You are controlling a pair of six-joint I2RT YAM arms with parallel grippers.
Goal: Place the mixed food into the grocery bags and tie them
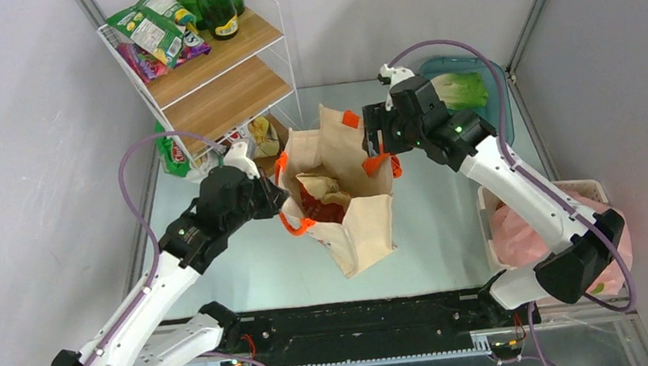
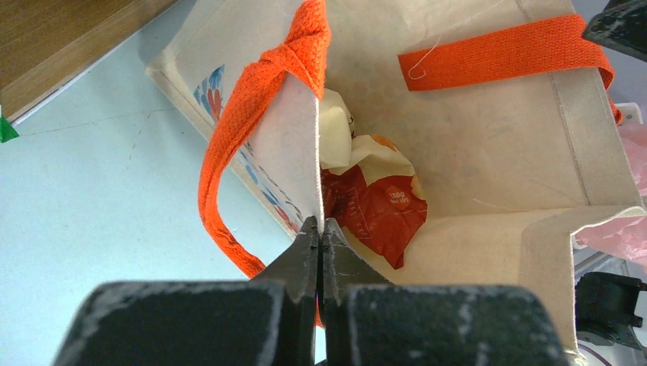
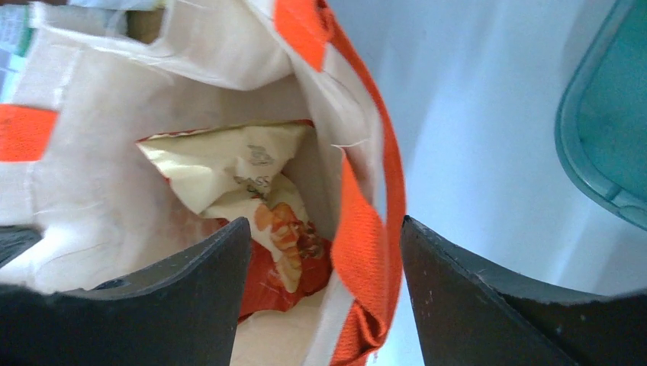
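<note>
- Top external view: we see the beige tote (image 1: 355, 211) standing with its mouth open in the middle of the table (image 1: 247, 264), between the two arms.
- The left gripper (image 1: 279, 197) is at the tote's left rim. In the left wrist view its jaws are pressed together on the cloth edge, just beside an orange handle (image 2: 236, 145).
- The right gripper (image 1: 378, 147) is at the tote's far right rim. In the right wrist view its fingers are spread wide, with the opposite handle (image 3: 366, 244) between them. We cannot tell whether either finger touches it.
- A red-and-cream snack packet (image 3: 244, 164) lies inside the tote.
- The lettuce (image 1: 461, 91) lies in the teal tray (image 1: 499, 96) at the far right corner, well apart from the tote.
- The pink bag (image 1: 526, 234) sits in the white basket (image 1: 589, 184) beside the right arm's base.
</note>
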